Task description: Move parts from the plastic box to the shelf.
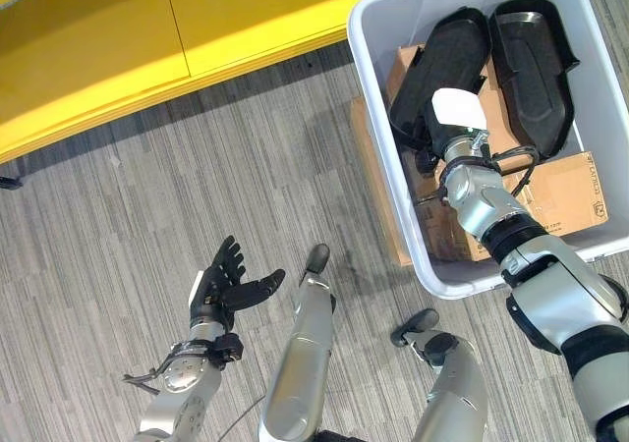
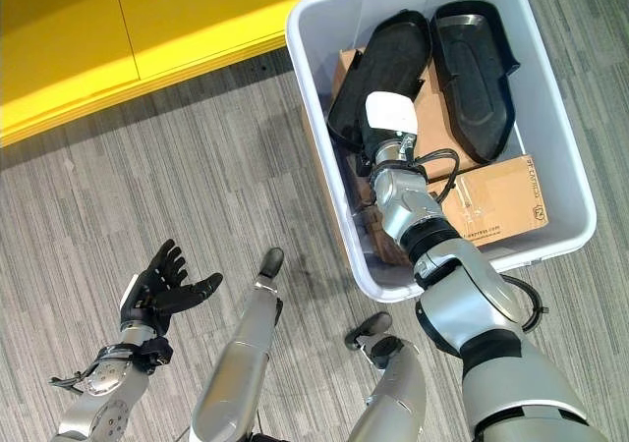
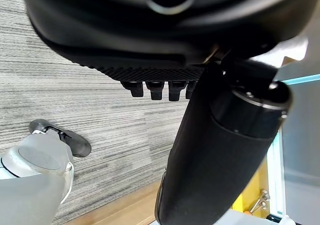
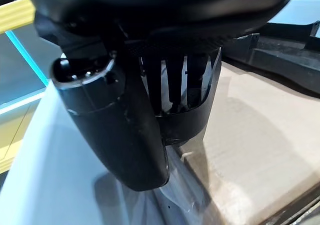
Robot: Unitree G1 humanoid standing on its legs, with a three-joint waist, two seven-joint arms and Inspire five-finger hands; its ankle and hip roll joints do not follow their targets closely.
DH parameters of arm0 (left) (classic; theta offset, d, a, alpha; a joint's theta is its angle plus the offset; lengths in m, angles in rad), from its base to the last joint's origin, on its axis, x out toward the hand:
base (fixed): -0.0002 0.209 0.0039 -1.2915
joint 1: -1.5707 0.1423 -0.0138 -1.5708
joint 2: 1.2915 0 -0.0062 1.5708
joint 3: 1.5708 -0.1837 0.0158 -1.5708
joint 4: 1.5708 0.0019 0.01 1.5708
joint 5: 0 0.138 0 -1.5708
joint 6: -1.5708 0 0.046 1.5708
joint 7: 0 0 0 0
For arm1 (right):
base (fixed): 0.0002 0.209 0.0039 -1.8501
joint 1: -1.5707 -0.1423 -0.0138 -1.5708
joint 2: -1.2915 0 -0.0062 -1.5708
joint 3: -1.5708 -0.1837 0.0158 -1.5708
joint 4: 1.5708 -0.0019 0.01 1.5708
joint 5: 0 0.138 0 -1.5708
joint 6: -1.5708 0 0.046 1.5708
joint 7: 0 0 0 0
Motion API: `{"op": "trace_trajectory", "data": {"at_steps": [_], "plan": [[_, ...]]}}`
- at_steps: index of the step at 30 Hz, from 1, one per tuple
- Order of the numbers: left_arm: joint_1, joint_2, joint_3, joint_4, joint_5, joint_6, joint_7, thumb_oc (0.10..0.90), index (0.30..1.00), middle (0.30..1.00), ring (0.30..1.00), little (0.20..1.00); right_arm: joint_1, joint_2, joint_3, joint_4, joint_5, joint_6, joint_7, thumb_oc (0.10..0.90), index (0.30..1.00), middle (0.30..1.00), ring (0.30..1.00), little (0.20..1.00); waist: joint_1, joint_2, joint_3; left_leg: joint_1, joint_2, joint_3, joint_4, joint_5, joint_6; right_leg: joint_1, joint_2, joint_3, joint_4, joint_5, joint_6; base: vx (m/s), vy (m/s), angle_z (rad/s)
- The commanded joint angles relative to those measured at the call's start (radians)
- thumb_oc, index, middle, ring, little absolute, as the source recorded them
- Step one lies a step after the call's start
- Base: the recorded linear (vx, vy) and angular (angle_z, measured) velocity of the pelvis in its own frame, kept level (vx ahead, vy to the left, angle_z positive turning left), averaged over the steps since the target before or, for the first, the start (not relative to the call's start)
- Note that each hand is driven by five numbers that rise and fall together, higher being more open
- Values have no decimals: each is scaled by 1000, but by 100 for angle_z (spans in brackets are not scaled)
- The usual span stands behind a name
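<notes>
Right hand (image 2: 391, 118): reaching into the plastic box (image 2: 550, 147), fingers seemingly hooking the near black part (image 2: 378, 69), though the grip is hard to judge.
Second part (image 2: 477, 64): lying just beyond.
Left hand (image 1: 228, 283): hovering open over the floor.
Risk: the shell is slipping off if lifted by one edge.
Shelf (image 1: 118, 39): waiting right beside the box, at its back left.

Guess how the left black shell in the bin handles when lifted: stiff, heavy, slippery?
The shell looks like a thin moulded tray, so probably stiff and light for its size. Its glossy surface may slip. The right hand is at one end, so it may tilt.
</notes>
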Motion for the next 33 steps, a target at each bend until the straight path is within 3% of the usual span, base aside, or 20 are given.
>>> {"op": "trace_trajectory", "data": {"at_steps": [1, 12, 29, 33], "plan": [[28, 34, -13, -95, 0, -83, 5, 900, 1000, 1000, 1000, 1000, -13, 15, -3, 74, 58, -3, 70, 400, 300, 300, 300, 300, 20, 60, 7, -26, -20, -4, -36, -33, 89, 143, 50, 77, 7, -62, 52, 0, 0, 0], [10, 30, -15, -69, 7, -73, 6, 900, 1000, 1000, 1000, 1000, 39, 28, -16, 46, 61, 2, 72, 400, 300, 300, 300, 300, 9, 55, 7, 54, -5, 14, -54, -41, 87, 207, 59, 79, -21, -52, 56, 1, 4, -2], [-69, 19, -3, -31, 0, -56, -49, 900, 1000, 1000, 1000, 1000, 12, -52, -24, -98, 96, -33, 101, 400, 300, 300, 300, 300, -29, 17, 6, 388, 47, 75, -236, 6, 67, 508, 94, 86, -274, 25, 77, 17, -3, -14], [-59, 13, 21, -17, -3, -49, -57, 900, 1000, 1000, 1000, 1000, 29, -75, -23, -160, 91, -44, 119, 400, 300, 300, 300, 300, -46, 10, -51, 429, 70, 96, -290, 50, 68, 541, 121, 85, -361, 77, 78, -6, 8, -21]]}}
